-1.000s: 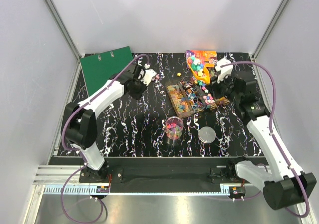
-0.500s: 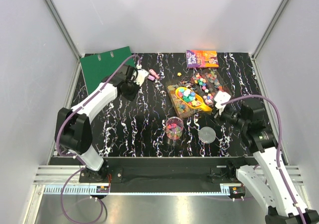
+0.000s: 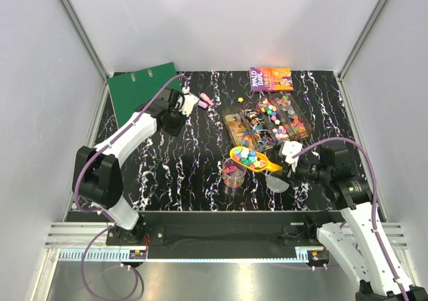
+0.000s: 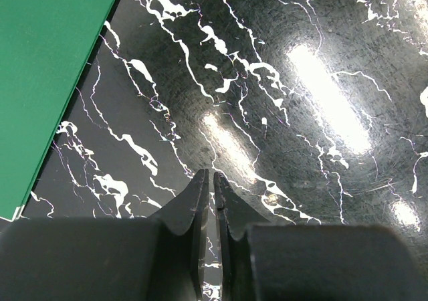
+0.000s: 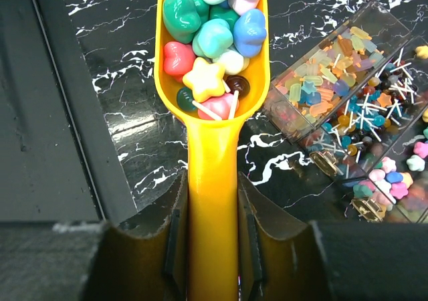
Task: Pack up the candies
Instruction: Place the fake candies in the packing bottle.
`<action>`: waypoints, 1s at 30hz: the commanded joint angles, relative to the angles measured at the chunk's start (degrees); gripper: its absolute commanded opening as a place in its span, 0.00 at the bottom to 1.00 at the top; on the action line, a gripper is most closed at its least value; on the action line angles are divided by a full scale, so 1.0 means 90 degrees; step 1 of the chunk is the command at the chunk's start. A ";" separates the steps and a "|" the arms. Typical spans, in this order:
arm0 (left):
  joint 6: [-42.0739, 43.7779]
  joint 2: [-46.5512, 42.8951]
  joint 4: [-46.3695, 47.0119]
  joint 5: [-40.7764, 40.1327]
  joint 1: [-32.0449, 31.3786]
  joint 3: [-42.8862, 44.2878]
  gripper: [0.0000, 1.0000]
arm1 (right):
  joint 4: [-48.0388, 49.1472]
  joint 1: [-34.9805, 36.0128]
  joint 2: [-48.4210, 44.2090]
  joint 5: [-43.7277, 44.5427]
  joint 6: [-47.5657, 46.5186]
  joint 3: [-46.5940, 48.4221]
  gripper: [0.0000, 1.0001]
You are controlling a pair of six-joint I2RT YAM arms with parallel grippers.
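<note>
1. Toward the lower centre of the top view, the yellow scoop [image 3: 267,166] is now hanging just up and right of the clear cup [image 3: 233,174]. Half a second ago it was over the clear boxes [image 3: 271,122], and a second ago it was up by the book [image 3: 271,79].
2. The right claw [image 3: 281,167] is clamping the scoop's handle between both fingers, as the right wrist view shows [image 5: 212,194]. Its arm is folding back toward the lower right corner of the frame.
3. The candies [image 5: 214,37] are lying heaped in the scoop's bowl: green, blue, pink, white, and a yellow star. More are sitting in the cup and in the boxes.
4. The left claw [image 3: 194,102] is hanging where it was half a second ago, in the upper left part of the top view. Its fingers [image 4: 198,201] are pressing nearly together with only a slit between them, gripping nothing.
5. A green binder [image 3: 142,90] is lying at the upper left, just beside that claw's arm. A pink highlighter [image 3: 206,100] is lying just right of the claw, and one stray yellow sweet [image 3: 239,101] is resting further right.
6. A round lid [image 3: 277,183] is lying right of the cup, and the claw and scoop handle are partly covering it.
7. The black, white-veined worktop [image 3: 174,167] is carrying everything and reflecting overhead light in the left wrist view. Pale grey walls [image 3: 221,20] with metal corner posts are closing in three sides.
</note>
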 commanded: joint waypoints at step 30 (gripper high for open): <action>-0.0436 -0.0286 0.0216 0.0411 0.0043 0.0139 0.24 | -0.0940 0.0041 0.1235 0.0566 -0.1753 0.0173 0.00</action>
